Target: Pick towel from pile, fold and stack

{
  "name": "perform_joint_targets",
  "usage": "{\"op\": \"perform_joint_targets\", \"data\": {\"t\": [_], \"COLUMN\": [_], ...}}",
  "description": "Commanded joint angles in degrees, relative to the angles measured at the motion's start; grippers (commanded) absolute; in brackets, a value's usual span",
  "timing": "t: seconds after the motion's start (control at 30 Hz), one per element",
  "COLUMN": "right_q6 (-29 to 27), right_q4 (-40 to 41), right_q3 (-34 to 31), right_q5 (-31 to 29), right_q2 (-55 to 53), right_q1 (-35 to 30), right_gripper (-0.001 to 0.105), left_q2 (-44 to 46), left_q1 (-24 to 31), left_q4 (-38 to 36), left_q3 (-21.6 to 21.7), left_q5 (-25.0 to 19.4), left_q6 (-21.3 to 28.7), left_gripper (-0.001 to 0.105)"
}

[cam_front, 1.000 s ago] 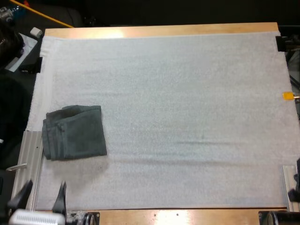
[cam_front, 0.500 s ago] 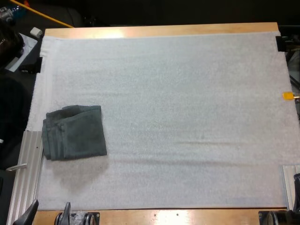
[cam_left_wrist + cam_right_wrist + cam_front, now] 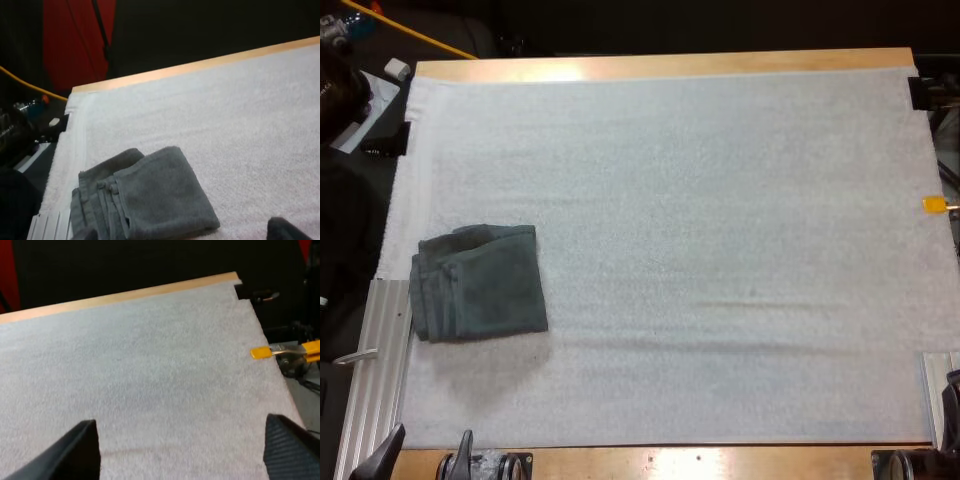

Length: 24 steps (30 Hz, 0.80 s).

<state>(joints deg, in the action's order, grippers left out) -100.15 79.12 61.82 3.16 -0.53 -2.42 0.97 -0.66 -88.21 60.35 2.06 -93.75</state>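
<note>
lying folded, the towel (image 3: 480, 283) is judged placed; left gripper (image 3: 427, 455) and right gripper (image 3: 182, 455) are held wide, empty; a new pick is due.

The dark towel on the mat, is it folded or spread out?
Folded: the dark towel lies compact, with stacked layer edges showing along one side.

Counted: one folded stack of dark grey-green towels (image 3: 478, 283), near left; one white mat (image 3: 720, 200); one wooden table (image 3: 670, 65).
</note>
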Motion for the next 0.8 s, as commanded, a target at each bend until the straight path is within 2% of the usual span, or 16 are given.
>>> {"op": "perform_joint_targets", "data": {"t": [0.0,0.13,0.37,0.43,0.6,0.77], "right_q6": [-0.23,-0.32,-0.10,-0.46,-0.40,-0.46], "right_q4": [-1.22,-5.00,-14.96,-14.33,-20.47,-22.67], "right_q3": [-0.72,-3.27,-10.52,-9.68,-15.58,-21.01], "right_q5": [0.03,0.02,-0.19,-0.05,-0.04,0.04], "right_q2": [-1.67,-1.66,-1.88,-2.23,-2.24,-2.16], "right_q1": [-0.05,0.00,-0.21,-0.21,-0.13,-0.22], "right_gripper": [0.066,0.066,0.066,0.065,0.066,0.066], "left_q2": [7.33,7.31,7.47,7.67,7.65,7.26], "left_q1": [0.11,0.10,0.01,0.01,-0.23,-0.25], "left_q4": [0.52,4.26,15.59,15.11,24.80,28.87], "left_q3": [-1.17,-4.09,-11.45,-10.79,-16.94,-22.53], "left_q5": [0.32,0.23,0.33,0.25,0.43,0.41], "left_q6": [0.88,1.43,1.15,1.13,0.88,0.90], "left_gripper": [0.063,0.063,0.063,0.063,0.063,0.063]}}
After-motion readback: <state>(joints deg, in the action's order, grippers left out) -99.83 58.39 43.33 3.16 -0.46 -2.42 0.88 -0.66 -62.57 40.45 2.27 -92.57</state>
